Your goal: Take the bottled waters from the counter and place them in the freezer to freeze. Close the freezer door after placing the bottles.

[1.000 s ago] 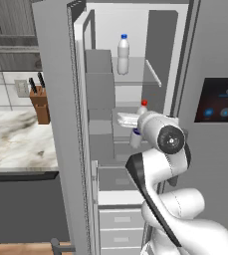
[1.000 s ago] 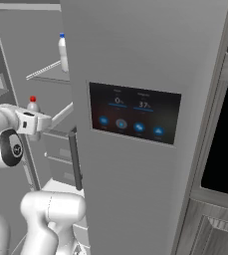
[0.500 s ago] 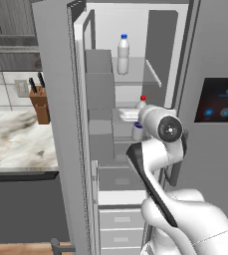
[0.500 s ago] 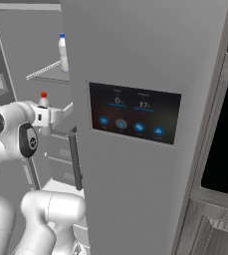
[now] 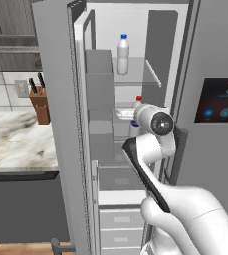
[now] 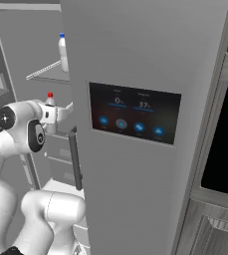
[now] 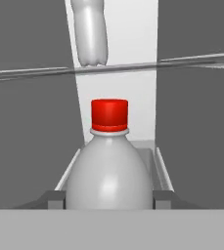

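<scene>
The freezer (image 5: 135, 74) stands open in front of me, its white inside running up the middle of the left base view, and the freezer door (image 5: 56, 124) is swung out to the left, edge-on, between me and the worktop (image 5: 16, 144). The door with the dark display (image 6: 135, 119) stays to my right and closes off that side, so my arm reaches in through the gap between the two doors.

My hand (image 7: 108, 201) is inside the freezer at the middle shelf level, clenched on the red-capped bottle (image 7: 108, 166). The bottle stands upright between my fingertips (image 7: 55, 199), its shoulder just above them and its cap pointing up. In the left base view its red cap shows just above my wrist.

A glass shelf (image 7: 35, 73) crosses above the cap with open room between them. The blue-capped bottle (image 5: 123, 55) stands upright on that upper shelf, well above my hand. Grey walls close in on both sides of the held bottle, with a narrow white strip of back wall straight ahead.
</scene>
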